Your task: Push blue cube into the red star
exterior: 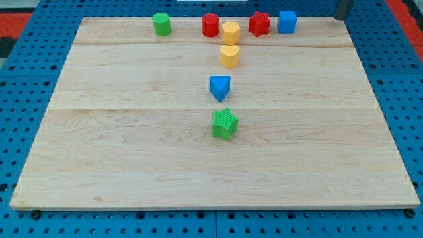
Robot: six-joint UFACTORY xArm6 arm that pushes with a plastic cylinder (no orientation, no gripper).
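The blue cube [287,22] stands near the view's top edge of the wooden board [132,152]. The red star [259,24] sits just to its left, with a thin gap or light contact between them; I cannot tell which. My tip [342,18] shows as a dark rod end at the view's top right, off the board's far edge. It is to the right of the blue cube and apart from it.
A red cylinder [210,25] and a yellow block [230,32] stand left of the red star. A green cylinder [161,24] is further left. A yellow heart [229,56], a blue triangle [220,87] and a green star [225,123] line up down the middle.
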